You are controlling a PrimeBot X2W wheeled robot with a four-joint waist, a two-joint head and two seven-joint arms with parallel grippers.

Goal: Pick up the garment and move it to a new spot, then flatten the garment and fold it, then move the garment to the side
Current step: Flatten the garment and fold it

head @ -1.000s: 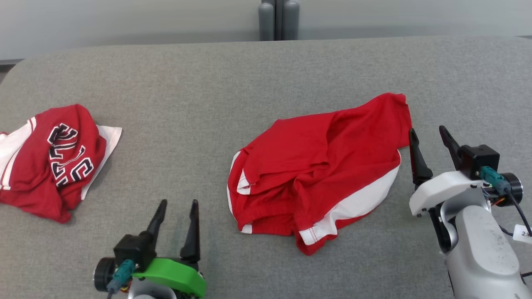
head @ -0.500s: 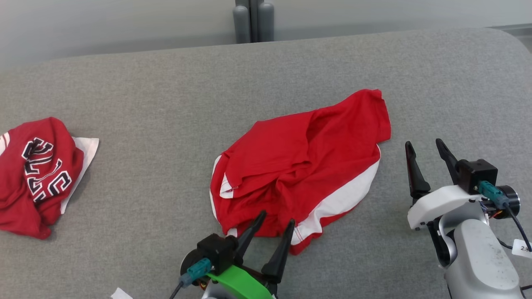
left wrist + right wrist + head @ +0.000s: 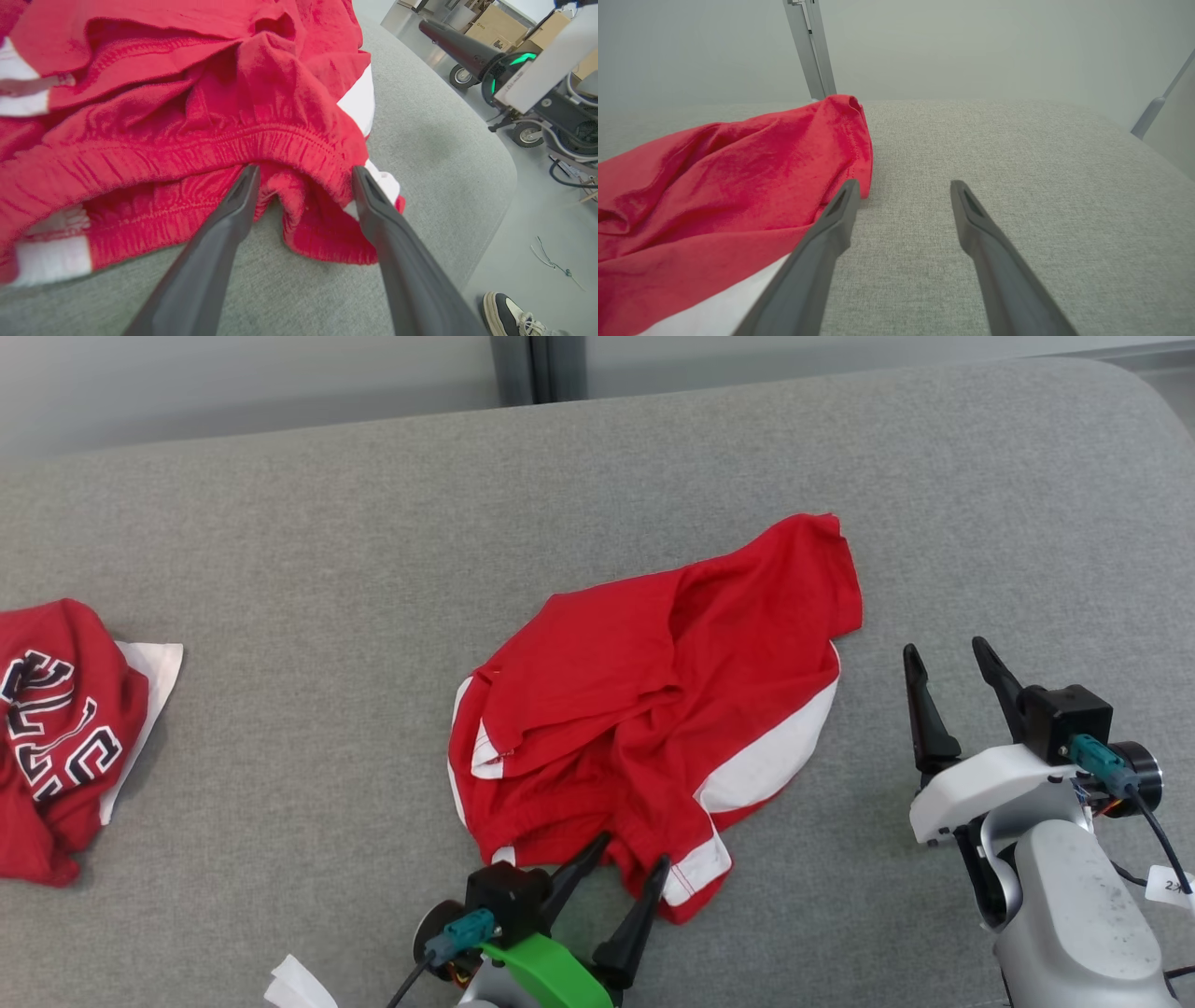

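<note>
Garment [image 3: 644, 709], red with white panels, lies crumpled mid-tabletop [image 3: 327, 569]. Left end effector [image 3: 635, 849] is spread wide and empty, straddling the bunched near waistband [image 3: 280, 144]. Right end effector [image 3: 943, 647] gapes empty just right of the cloth. Risk: pinching several layers lifts a tangled heap; a thin bite may slip.

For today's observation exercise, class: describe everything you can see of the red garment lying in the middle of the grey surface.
The red garment looks like soft knit shorts with white side panels and a gathered elastic waistband. It lies crumpled and partly folded over itself on the grey padded surface. The left gripper, open, straddles a bunch of the waistband at its near edge. The right gripper stands open beside its right edge, apart.
</note>
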